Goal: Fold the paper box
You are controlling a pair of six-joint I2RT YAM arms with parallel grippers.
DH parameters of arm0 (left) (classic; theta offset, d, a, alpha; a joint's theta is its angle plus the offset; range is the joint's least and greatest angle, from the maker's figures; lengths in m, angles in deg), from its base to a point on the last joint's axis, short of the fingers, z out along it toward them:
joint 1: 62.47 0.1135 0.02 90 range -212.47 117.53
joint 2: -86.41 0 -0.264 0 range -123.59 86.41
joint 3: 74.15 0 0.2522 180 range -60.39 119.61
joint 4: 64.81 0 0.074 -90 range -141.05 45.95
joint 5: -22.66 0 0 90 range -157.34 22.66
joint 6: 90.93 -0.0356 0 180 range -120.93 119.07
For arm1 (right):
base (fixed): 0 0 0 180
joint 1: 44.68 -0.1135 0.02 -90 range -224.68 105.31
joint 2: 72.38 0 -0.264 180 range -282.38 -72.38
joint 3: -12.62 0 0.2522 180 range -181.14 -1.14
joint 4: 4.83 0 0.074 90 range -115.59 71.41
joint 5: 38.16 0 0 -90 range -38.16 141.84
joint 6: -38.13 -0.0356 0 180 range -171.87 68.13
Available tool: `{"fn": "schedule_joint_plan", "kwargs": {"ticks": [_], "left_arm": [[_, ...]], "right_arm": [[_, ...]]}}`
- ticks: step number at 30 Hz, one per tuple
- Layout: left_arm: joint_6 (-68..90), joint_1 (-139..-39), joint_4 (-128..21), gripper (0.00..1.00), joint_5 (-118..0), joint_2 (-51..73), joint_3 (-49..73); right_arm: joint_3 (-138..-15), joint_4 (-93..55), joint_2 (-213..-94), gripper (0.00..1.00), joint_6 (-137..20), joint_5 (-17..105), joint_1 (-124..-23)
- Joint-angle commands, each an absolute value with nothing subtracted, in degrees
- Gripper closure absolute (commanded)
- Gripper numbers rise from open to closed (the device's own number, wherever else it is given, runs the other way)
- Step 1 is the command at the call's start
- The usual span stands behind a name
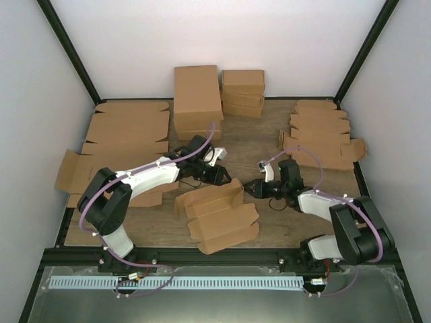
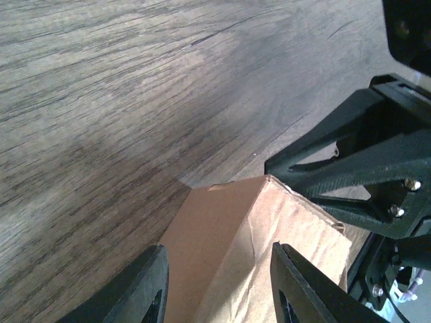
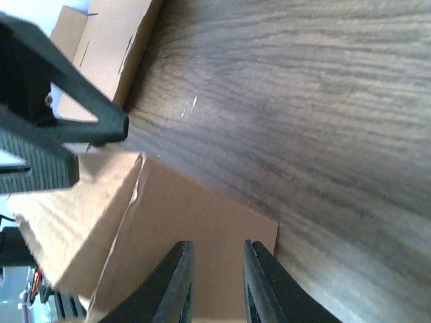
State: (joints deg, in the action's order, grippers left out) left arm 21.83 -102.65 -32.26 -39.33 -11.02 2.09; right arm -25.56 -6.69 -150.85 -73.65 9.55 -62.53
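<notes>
The paper box (image 1: 219,215) lies between left hand (image 1: 221,176) and right hand (image 1: 254,188).

paper box (image 1: 219,215) mid table (image 1: 269,128), flat sheets (image 1: 128,131) L, boxes (image 1: 197,97) behind

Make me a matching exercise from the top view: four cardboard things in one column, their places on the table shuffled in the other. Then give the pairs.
Things:
1. paper box
2. closed boxes
3. large flat sheets
4. smaller flat blanks

Places:
A. back middle of the table
B. right side, toward the back
C. near middle, toward the front
D. left side

Pairs: 1-C, 2-A, 3-D, 4-B
</notes>
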Motion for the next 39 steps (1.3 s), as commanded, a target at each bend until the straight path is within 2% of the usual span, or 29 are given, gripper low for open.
{"fn": "schedule_joint_plan", "kwargs": {"ticks": [1, 8, 10, 17, 23, 25, 32, 39], "left_arm": [[21.96, -103.05, -32.93, 0.56, -37.20, -10.67, 3.28], [21.66, -103.32, -33.29, 0.55, -35.98, -10.90, 2.05], [21.59, -103.48, -33.30, 0.56, -35.88, -11.02, 1.80], [21.39, -103.88, -33.21, 0.56, -36.21, -11.38, 1.49], [21.20, -104.30, -33.12, 0.56, -36.41, -11.76, 1.24], [21.30, -104.87, -32.86, 0.56, -37.72, -11.79, 1.15], [21.91, -106.82, -32.94, 0.56, -41.02, -10.82, 0.42], [22.35, -107.85, -32.96, 0.56, -42.92, -9.60, -0.69]], "right_arm": [[-21.76, 0.73, -145.39, 0.77, -75.13, 9.10, -62.18], [-14.78, 5.19, -136.45, 0.77, -75.79, 8.15, -62.21], [-13.57, 5.77, -134.68, 0.74, -76.04, 8.12, -62.28], [-13.88, 5.87, -135.69, 0.67, -74.99, 8.15, -64.03], [-13.67, 5.07, -134.04, 0.65, -73.76, 12.60, -68.35], [-11.35, 5.99, -131.00, 0.61, -74.96, 16.89, -71.06], [-6.16, 8.53, -122.56, 0.61, -75.75, 21.90, -74.91], [-7.40, 7.87, -124.98, 0.60, -74.29, 26.63, -78.79]]}}
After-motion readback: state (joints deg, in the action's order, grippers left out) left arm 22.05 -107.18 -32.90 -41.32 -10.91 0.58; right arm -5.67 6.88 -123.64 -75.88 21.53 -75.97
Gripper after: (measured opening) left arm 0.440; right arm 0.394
